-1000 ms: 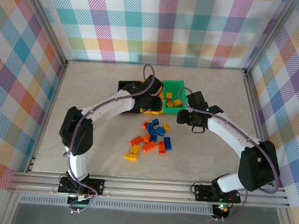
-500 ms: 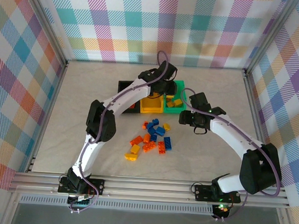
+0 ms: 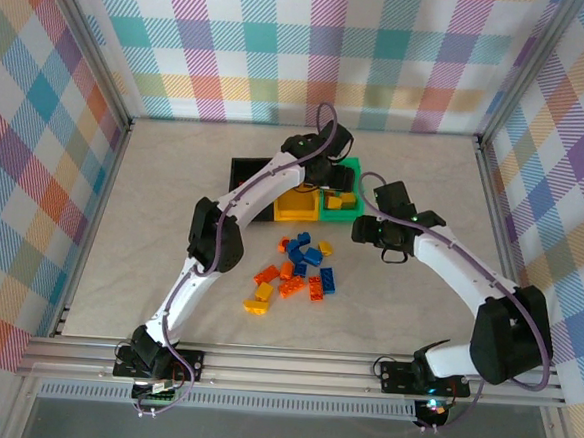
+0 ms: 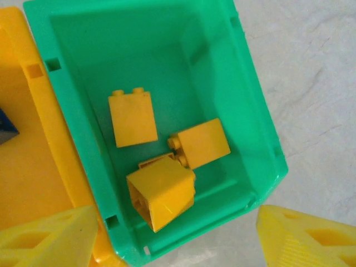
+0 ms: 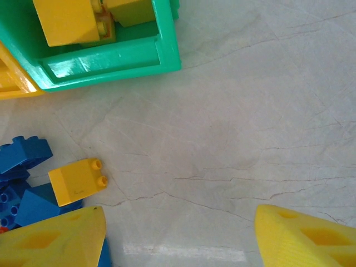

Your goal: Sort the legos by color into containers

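Since a second ago your left arm has stretched forward, from over the yellow bin (image 4: 22, 139) to above the green bin (image 4: 261, 128), and the left gripper (image 4: 178, 242) has opened: its jaws now stand apart with nothing between them. Your right arm has almost not moved; the right gripper (image 5: 178, 239) hangs over the table (image 5: 250, 111) just in front of the green bin, jaws also apart and empty. Several yellow bricks (image 4: 132, 118) lie in the green bin, one of them tilted on top of another, and the black bin (image 3: 248, 166) stands at the left end of the row. The pile (image 3: 293, 269) of red-orange, blue and yellow bricks lies on the table near the bins; one loose yellow brick (image 5: 75, 181) lies at its edge, beside blue bricks (image 5: 22, 156). I judge these bricks light, stiff and not fragile, but the plastic is smooth and glossy, so one may slip or twist. Take it by two flat opposite sides, centred, not over the studs or on a corner. They are small blocks with short round studs on one face, far smaller than a bin
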